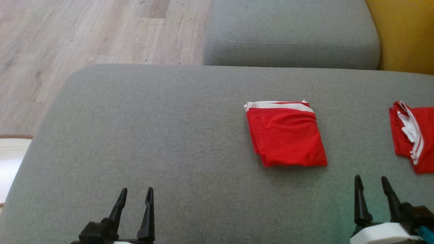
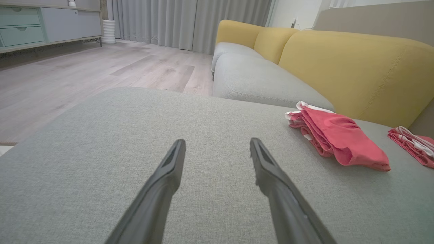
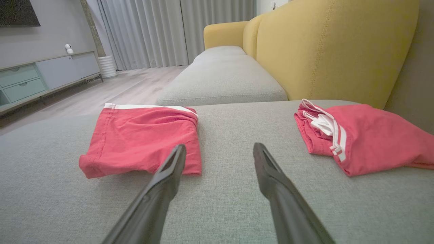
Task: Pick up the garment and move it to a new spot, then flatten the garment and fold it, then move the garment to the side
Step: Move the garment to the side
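A red garment with a white band (image 1: 286, 134) lies folded into a neat square on the grey sofa cushion (image 1: 152, 135), right of centre; it also shows in the left wrist view (image 2: 339, 137) and the right wrist view (image 3: 144, 139). My left gripper (image 1: 134, 195) hovers open near the cushion's front edge, far left of the garment, nothing between its fingers (image 2: 217, 149). My right gripper (image 1: 372, 183) is open too, just in front and to the right of the folded garment (image 3: 219, 154).
A second red garment with white stripes (image 1: 412, 135) lies bunched at the cushion's right edge (image 3: 359, 139). A further grey seat (image 1: 291, 34) and yellow backrest (image 1: 403, 34) stand behind. Wood floor (image 1: 67, 44) lies to the left, with a pale rug (image 1: 10, 156).
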You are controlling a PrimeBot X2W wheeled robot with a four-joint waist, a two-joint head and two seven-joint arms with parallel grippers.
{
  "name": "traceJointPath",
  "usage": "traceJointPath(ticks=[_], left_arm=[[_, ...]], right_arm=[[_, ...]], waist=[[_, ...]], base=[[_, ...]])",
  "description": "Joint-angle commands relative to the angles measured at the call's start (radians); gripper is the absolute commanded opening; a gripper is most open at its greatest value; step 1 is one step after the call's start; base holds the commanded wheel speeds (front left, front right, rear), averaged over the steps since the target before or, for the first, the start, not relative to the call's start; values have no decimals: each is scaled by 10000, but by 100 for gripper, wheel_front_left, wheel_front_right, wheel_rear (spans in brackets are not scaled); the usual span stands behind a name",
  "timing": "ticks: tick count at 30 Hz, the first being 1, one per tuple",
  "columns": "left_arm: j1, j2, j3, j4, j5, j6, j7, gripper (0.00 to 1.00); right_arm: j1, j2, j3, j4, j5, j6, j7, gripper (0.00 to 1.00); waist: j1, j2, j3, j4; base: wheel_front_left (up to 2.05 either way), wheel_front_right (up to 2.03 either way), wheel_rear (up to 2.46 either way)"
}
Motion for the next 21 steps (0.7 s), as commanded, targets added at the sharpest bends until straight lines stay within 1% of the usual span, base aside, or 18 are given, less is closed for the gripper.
traceJointPath(ticks=[1, 13, 19, 21], left_arm=[[-423, -62, 361, -258, 137, -50, -80, 100], [-538, -62, 563, -7, 260, -192, -80, 100], [-627, -62, 509, -14, 229, -195, -80, 100], [-778, -62, 316, 7, 207, -239, -80, 100]], right_arm=[[-207, -80, 334, -309, 103, -7, -134, 100], [-104, -79, 652, -260, 329, -7, -135, 100], [-522, -78, 889, -194, 512, -7, -126, 100], [-1214, -226, 1133, 13, 803, -7, 488, 100]], waist=[[0, 0, -25, -56], [0, 0, 26, -183], [0, 0, 229, -123], [0, 0, 457, 10]], base=[[0, 0, 0], [0, 0, 0], [0, 0, 0], [0, 0, 0]])
